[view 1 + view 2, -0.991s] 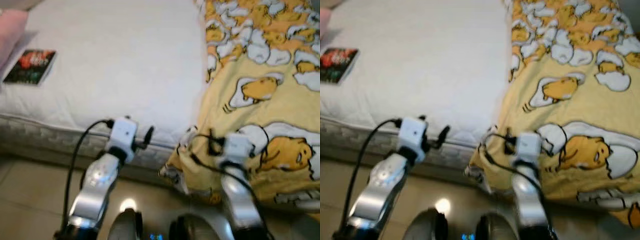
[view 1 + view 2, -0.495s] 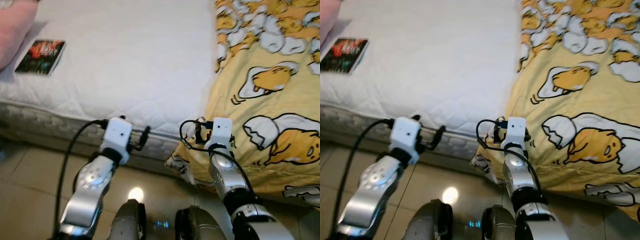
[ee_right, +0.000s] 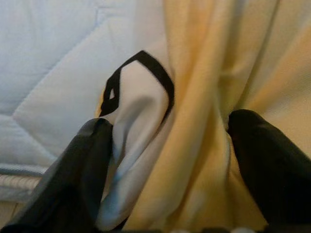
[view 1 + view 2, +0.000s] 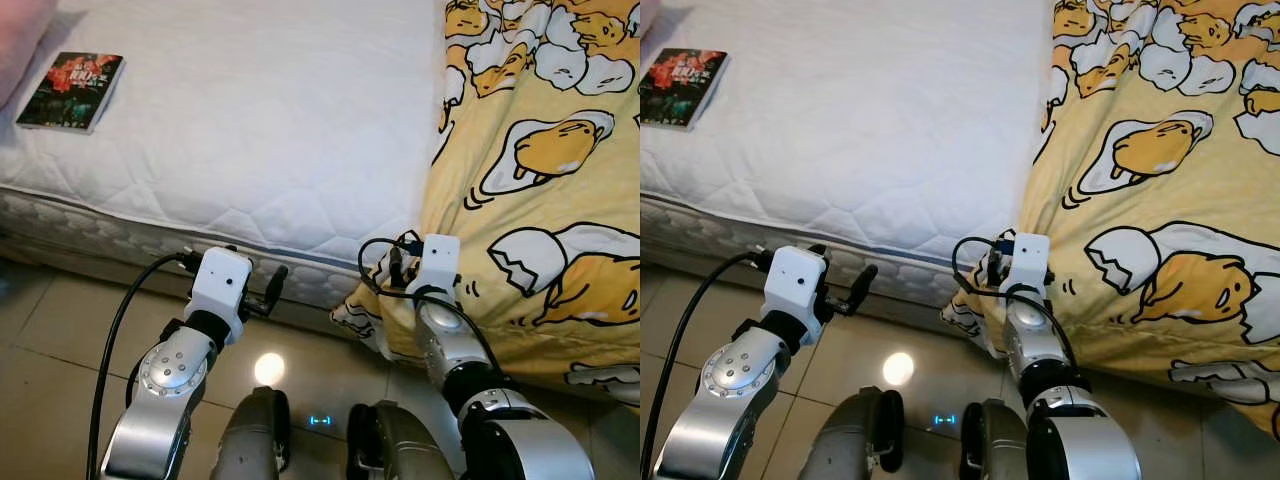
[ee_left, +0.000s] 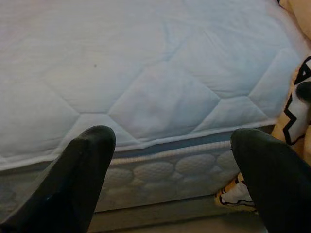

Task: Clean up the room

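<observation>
The yellow egg-print blanket (image 4: pixel 540 200) hangs off the bed (image 4: pixel 260 120) edge, its fold between the spread fingers of the right end effector (image 3: pixel 165 145), while the left end effector (image 5: pixel 170 160) hovers open before the mattress side.

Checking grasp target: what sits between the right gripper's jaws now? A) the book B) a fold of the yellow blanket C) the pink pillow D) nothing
B: the right gripper has its jaws open around a hanging fold of the yellow blanket at the mattress edge.
</observation>
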